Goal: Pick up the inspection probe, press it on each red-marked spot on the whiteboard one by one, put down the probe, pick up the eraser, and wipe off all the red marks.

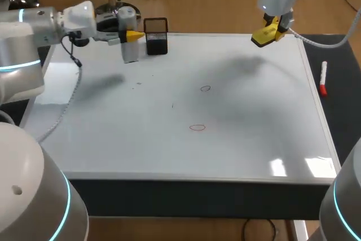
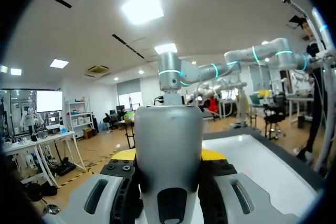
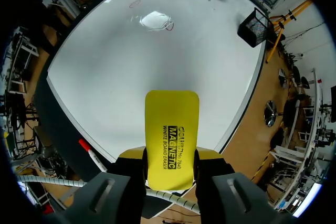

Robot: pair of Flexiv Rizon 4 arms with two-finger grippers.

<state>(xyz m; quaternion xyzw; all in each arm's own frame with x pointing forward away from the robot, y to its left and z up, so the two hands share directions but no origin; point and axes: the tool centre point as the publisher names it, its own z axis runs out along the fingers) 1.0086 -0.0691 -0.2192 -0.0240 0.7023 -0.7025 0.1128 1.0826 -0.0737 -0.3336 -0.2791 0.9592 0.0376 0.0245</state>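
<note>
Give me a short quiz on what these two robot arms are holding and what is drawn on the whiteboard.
1. True or false: the right end effector is shut on the yellow eraser.
2. What does the left end effector hold? A) a screwdriver B) the grey probe C) a cup
3. In the head view, how many red marks show on the whiteboard?
Key: 1 true; 2 B; 3 two.
</note>
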